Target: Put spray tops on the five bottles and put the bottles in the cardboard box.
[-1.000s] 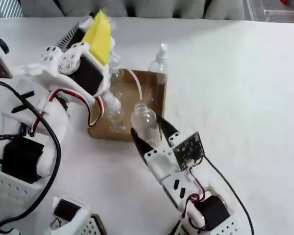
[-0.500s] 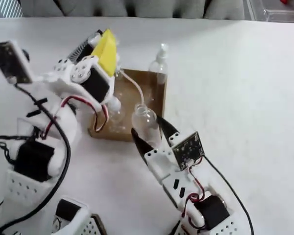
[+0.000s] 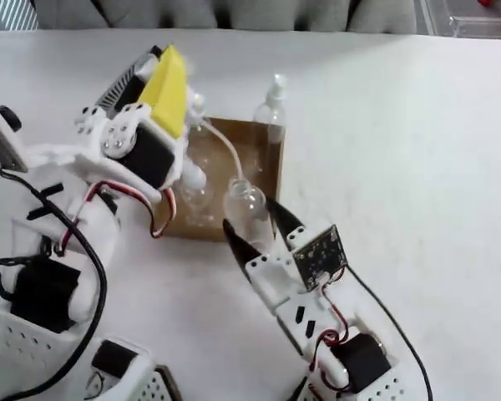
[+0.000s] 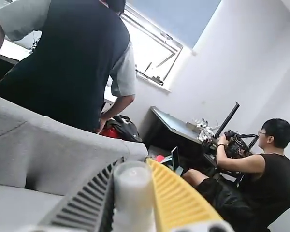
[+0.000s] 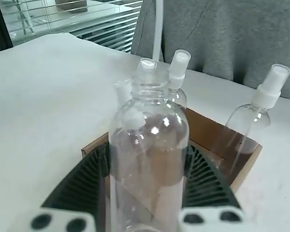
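Note:
My right gripper is shut on a clear bottle, upright at the near edge of the cardboard box. The bottle's neck carries no top. My left gripper, with one yellow and one grey finger, is shut on a white spray top above the box's left side. The top's thin tube curves down to the bottle's mouth. Capped bottles stand in the box.
The left arm's body and cables take up the table's left side. The right arm's base sits at the near edge. A grey sofa runs behind the table. White tabletop lies open right of the box.
The left arm shifted slightly to the right and came back left, still with the spray top. The tube stays at the bottle's mouth. The right arm and its bottle have not moved.

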